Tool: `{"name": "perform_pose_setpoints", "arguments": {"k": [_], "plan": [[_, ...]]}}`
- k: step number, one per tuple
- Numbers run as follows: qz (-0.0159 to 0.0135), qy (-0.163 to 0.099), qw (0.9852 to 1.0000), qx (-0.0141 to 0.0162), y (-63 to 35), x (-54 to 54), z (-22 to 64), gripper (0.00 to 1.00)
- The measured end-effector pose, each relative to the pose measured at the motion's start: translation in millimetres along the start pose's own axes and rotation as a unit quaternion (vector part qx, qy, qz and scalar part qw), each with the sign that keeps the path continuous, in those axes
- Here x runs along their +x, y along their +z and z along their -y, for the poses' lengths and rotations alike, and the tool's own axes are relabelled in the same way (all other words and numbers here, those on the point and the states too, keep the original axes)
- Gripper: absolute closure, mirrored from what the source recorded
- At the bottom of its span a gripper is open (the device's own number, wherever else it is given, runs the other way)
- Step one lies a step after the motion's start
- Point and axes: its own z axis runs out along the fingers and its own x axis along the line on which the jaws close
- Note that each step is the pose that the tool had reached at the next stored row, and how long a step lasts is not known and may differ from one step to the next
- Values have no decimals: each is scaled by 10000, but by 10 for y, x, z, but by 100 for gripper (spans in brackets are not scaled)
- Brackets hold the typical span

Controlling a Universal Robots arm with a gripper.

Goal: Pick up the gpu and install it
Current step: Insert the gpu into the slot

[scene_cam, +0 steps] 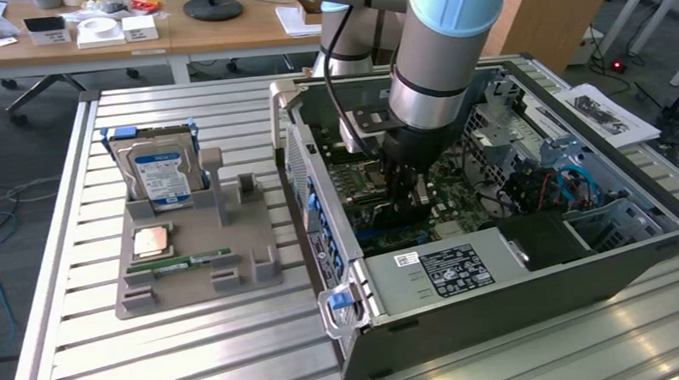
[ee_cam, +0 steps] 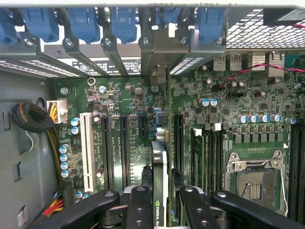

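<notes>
Thin dark gpu card w/ silver end bracket [ee_cam: 159, 176], clamped edge-on in the black pincer [ee_cam: 162, 210], hangs just over the green motherboard's [ee_cam: 128, 143] slots inside the grey PC case [scene_cam: 515, 277]; slight tilt or misalignment prob jams its edge connector.

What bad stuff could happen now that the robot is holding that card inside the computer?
The claw holds the gpu on edge above the motherboard. If it misses its slot it might scrape or bend something. Its metal end bracket could also catch on the case's rear openings. The card might tilt in the grip.
</notes>
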Motion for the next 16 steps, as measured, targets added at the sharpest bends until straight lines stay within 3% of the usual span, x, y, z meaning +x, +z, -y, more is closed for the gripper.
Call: {"name": "perform_pose_setpoints", "arguments": {"k": [9, 12, 16], "plan": [[0, 1, 10000, 0, 0, 0, -1, 73], [-1, 0, 10000, -1, -1, 0, 0, 55], [-1, 0, 10000, 0, -1, 0, 0, 43]]}}
